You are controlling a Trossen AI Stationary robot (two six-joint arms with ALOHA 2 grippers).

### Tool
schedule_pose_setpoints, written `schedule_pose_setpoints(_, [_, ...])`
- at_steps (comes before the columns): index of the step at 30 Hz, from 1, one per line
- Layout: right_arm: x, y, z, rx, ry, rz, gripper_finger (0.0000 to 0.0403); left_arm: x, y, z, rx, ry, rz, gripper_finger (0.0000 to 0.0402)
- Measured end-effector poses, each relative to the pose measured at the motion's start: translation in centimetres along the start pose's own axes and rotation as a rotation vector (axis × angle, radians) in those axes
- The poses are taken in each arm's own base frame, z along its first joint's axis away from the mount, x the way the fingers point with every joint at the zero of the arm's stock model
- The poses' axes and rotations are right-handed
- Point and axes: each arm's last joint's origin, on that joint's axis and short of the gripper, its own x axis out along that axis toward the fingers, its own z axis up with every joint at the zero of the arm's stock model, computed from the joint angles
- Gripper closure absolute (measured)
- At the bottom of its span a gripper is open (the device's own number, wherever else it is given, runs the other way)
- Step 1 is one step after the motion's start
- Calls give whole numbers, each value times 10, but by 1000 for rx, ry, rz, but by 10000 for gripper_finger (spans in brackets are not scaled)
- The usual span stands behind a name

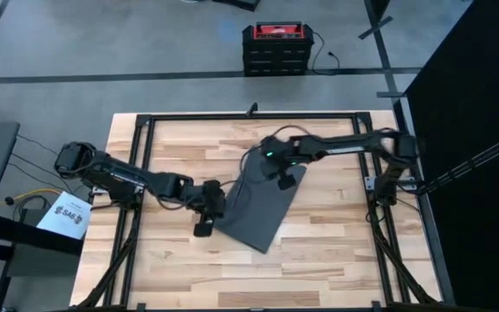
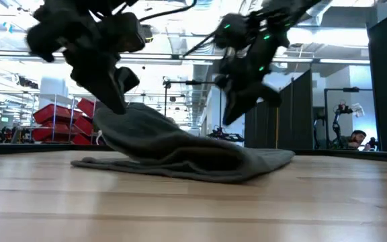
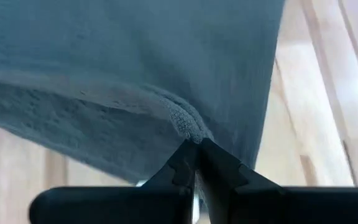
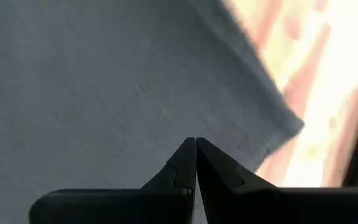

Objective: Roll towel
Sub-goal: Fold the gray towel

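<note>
The dark grey towel (image 1: 260, 208) lies near the middle of the wooden table, its right part flat and its left side drawn up into a hump (image 2: 146, 128). My left gripper (image 1: 210, 215) is at the towel's left edge and is shut on the cloth. My right gripper (image 1: 286, 178) hangs over the towel's far right part. Its fingers (image 4: 196, 144) are shut with nothing between them, and in the low view it (image 2: 237, 104) is clear above the cloth. My left gripper pinches a small bunched fold (image 3: 187, 123) at the towel's left edge between its two fingertips. It comes slanting down from the table's left. That edge is lifted off the table (image 2: 116, 114), and the cloth slopes down from the fingers to the part that lies flat.
Black frame rails (image 1: 145, 156) run along the table's left, far and right sides. A red and black case (image 1: 275, 45) stands on the floor beyond the far edge. Bare wood (image 1: 258, 273) lies in front of the towel.
</note>
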Motion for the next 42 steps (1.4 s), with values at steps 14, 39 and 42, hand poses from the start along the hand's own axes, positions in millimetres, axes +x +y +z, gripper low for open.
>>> schedule_pose_setpoints(14, [44, -50, 74, -424, 182, -80, 292, 0, -12, -7, -20, 59, -19, 398])
schedule_pose_setpoints(39, [67, -47, 86, -442, 84, 72, 232, -19, -14, -11, -55, 279, 147, 398])
schedule_pose_setpoints(42, [63, -54, 86, -412, 51, 65, 232, -25, -18, 1, -47, 236, 135, 398])
